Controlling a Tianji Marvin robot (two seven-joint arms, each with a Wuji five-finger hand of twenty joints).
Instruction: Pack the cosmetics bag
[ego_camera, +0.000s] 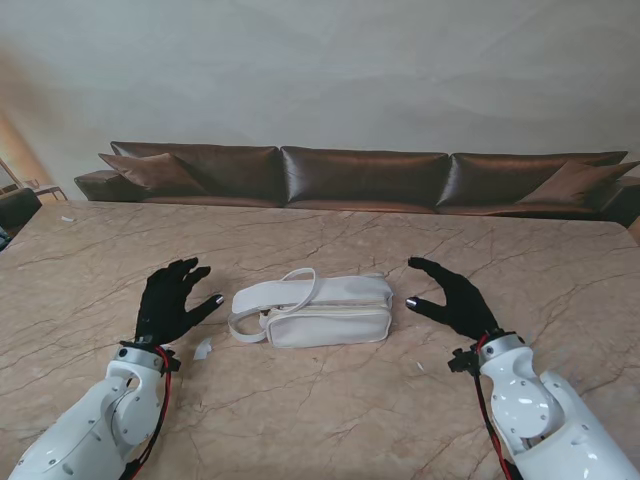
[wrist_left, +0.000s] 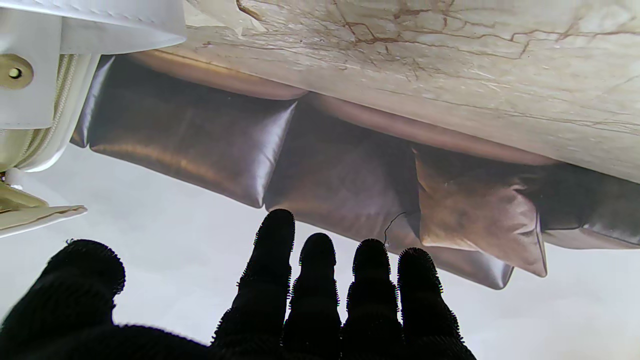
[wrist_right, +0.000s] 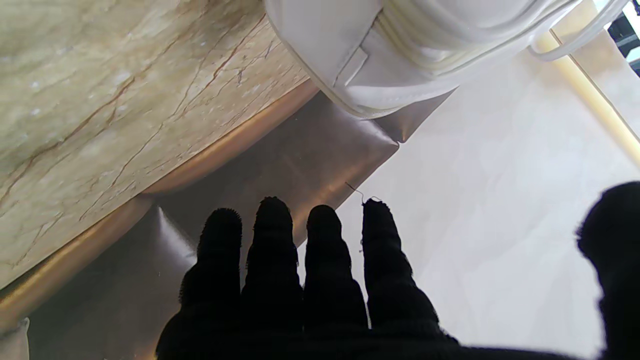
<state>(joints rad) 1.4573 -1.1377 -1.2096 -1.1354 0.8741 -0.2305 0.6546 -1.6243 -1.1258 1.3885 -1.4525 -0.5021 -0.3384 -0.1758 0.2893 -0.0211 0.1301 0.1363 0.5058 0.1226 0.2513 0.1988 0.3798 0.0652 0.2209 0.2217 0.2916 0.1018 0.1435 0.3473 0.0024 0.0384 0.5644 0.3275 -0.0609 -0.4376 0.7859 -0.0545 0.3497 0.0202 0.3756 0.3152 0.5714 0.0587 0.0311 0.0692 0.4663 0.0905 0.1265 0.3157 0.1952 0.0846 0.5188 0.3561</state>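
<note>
White cosmetics bag (ego_camera: 325, 310) lies mid-table (ego_camera: 330, 420), zip shut, strap looped at its 9 o'clock end. Left hand (ego_camera: 172, 302) at bag's 9, right hand (ego_camera: 452, 297) at 3; both spread, holding nothing, apart from bag. Bare marble all round; far edge meets sofa (ego_camera: 360, 176).

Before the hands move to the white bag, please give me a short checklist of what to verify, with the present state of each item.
1. Left hand free: ok. Its fingers are spread and it holds nothing.
2. Right hand free: ok. It is open, beside the bag and not touching it.
3. Cosmetics bag between the two hands: ok. It lies on the marble table.
4. Bag open for packing: not ok. The zipper looks closed along its length.
5. Strap clear of the zipper: cannot tell. It loops over the left end of the bag.
6. Cosmetics ready to pack: not ok. Only a small white scrap lies near the left hand; no cosmetics are visible.
</note>
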